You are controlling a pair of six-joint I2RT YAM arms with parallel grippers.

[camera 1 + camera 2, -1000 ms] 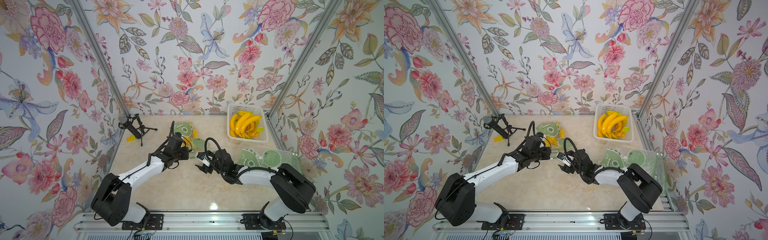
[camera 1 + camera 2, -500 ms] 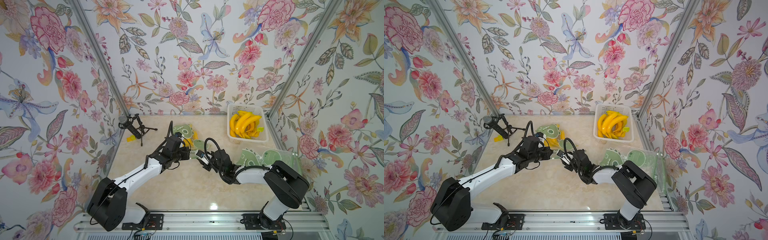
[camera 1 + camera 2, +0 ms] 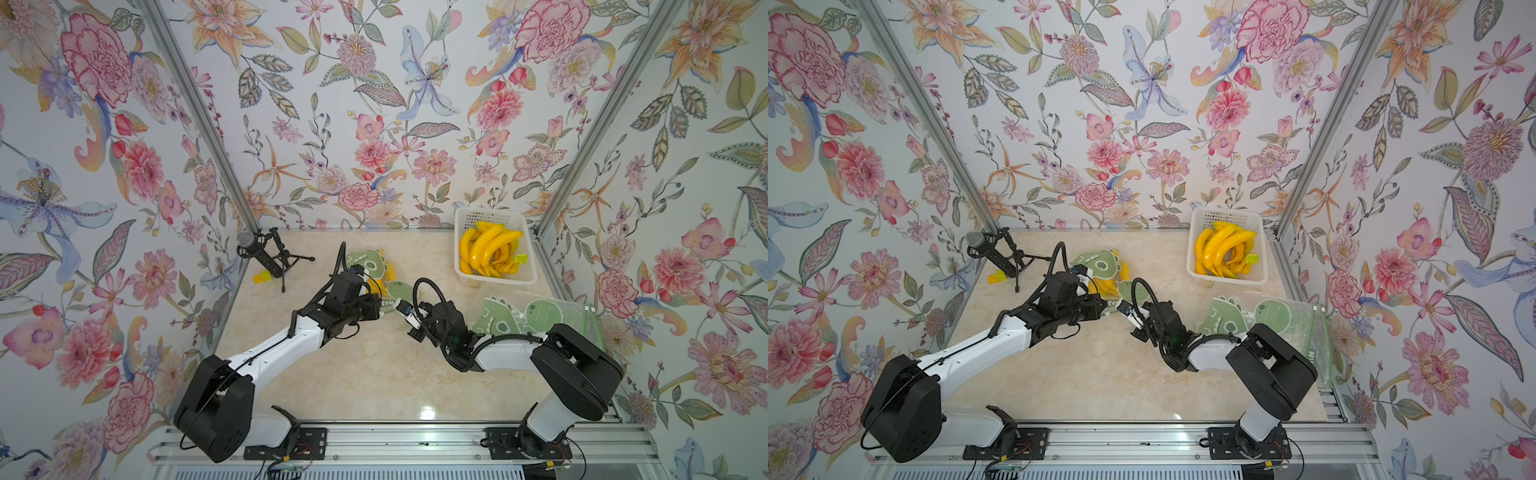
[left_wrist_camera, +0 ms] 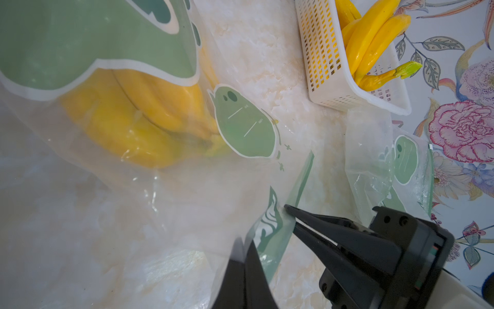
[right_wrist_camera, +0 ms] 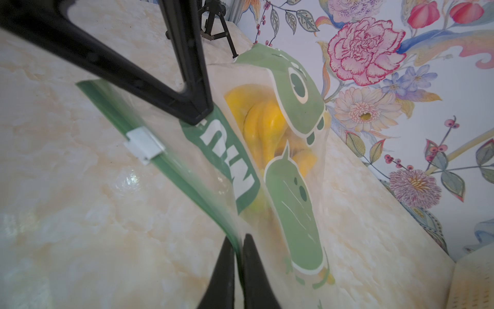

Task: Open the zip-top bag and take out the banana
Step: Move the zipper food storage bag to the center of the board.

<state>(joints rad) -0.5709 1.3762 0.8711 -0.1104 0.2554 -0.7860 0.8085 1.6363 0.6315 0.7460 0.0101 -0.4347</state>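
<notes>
The zip-top bag point(image 3: 365, 264) point(image 3: 1096, 264), clear with green dinosaur prints, lies mid-table with the yellow banana point(image 4: 133, 120) point(image 5: 267, 120) inside. My left gripper point(image 3: 383, 309) point(image 4: 244, 240) is shut on the clear film at the bag's mouth. Facing it from the right, my right gripper point(image 3: 397, 304) point(image 5: 238, 240) is shut on the bag's green zip strip point(image 5: 187, 187). The two sets of fingertips sit close together at the same end of the bag. A white slider clip point(image 5: 144, 145) sits on the strip between them.
A white basket point(image 3: 490, 216) full of bananas stands at the back right. Several empty dinosaur bags point(image 3: 536, 311) lie by the right wall. A microphone on a tripod point(image 3: 266, 257) and a small yellow block point(image 3: 262, 277) are at the back left.
My right gripper reached forward to the bag's mouth and shut on the zip strip. The left gripper stayed shut on the bag and shifted slightly with it.
</notes>
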